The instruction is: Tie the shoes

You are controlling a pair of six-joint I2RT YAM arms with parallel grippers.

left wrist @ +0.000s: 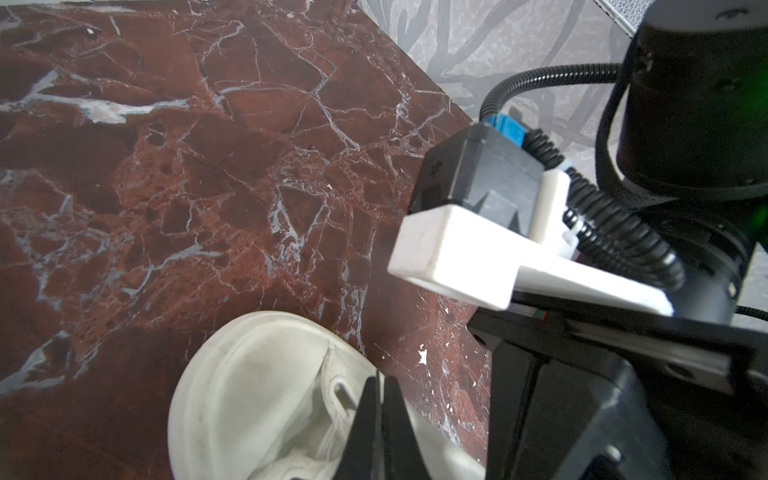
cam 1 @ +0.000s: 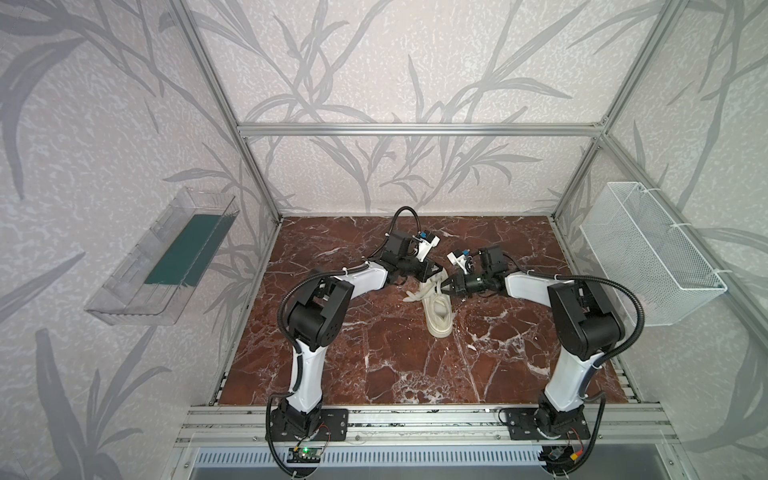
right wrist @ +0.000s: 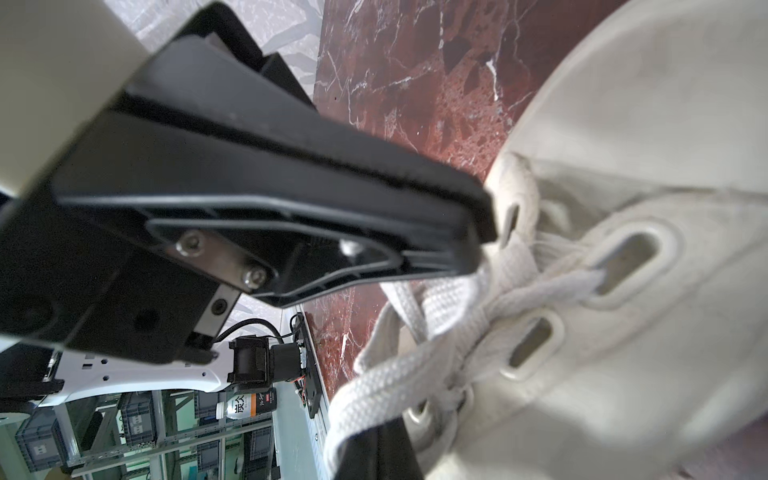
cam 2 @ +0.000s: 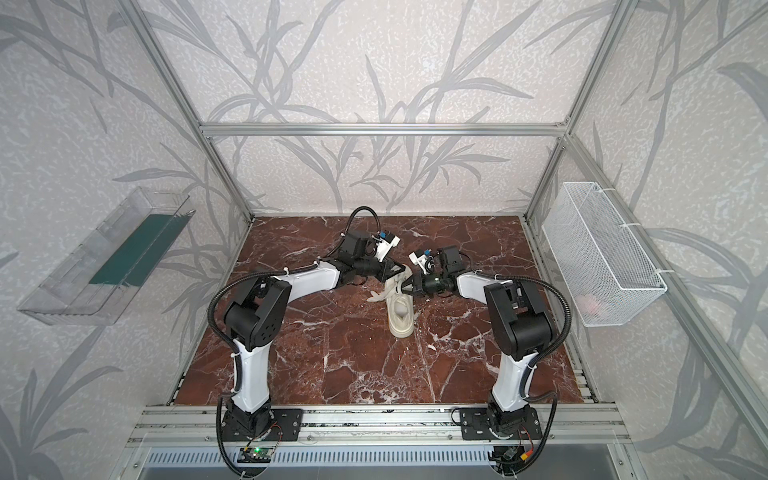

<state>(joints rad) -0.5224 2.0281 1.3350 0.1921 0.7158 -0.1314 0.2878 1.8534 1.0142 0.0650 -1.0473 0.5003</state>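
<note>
Bin (cam 1: pixel 124 299) holding green sheet (cam 1: pixel 187 253), mesh basket (cam 1: pixel 648 257), sneaker (cam 1: pixel 439 316), laces (right wrist: pixel 374 395) in right pincer (cam 1: pixel 443 286)

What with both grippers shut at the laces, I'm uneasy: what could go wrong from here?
The left gripper meets the laces only at its tips; its hold may slip. The right gripper sits very close, so they could collide. Nothing pins the shoe; a pull may drag it.

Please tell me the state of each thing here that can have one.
Shoe: upright on its sole, untied.
Laces: crossed, no bow yet.
Left gripper: shut at the laces; whether it holds one is unclear.
Right gripper: shut on a lace.
</note>
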